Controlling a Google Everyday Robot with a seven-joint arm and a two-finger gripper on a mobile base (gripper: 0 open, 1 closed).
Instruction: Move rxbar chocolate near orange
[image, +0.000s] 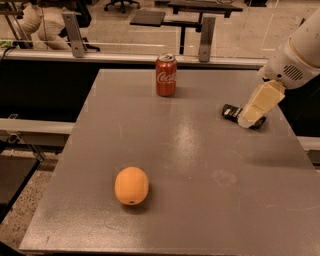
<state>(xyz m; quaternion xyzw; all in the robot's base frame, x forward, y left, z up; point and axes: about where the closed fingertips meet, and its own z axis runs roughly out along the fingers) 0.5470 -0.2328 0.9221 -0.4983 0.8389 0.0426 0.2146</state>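
The pincer hangs over the rxbar chocolate at the bench's right edge; I cannot tell its spread. Grip across the bar's narrow width, low.

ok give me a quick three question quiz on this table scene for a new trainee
1. True or false: the round matte orange fruit lies well apart from the red Coca-Cola can, nearer the front of the grey table.
2. The cream-coloured gripper is above which thing? A) the orange fruit B) the small flat black wrapped bar by the table's right edge C) the can
3. Fill in: the can stands ____ near the table's far edge.

Key: 1 true; 2 B; 3 upright
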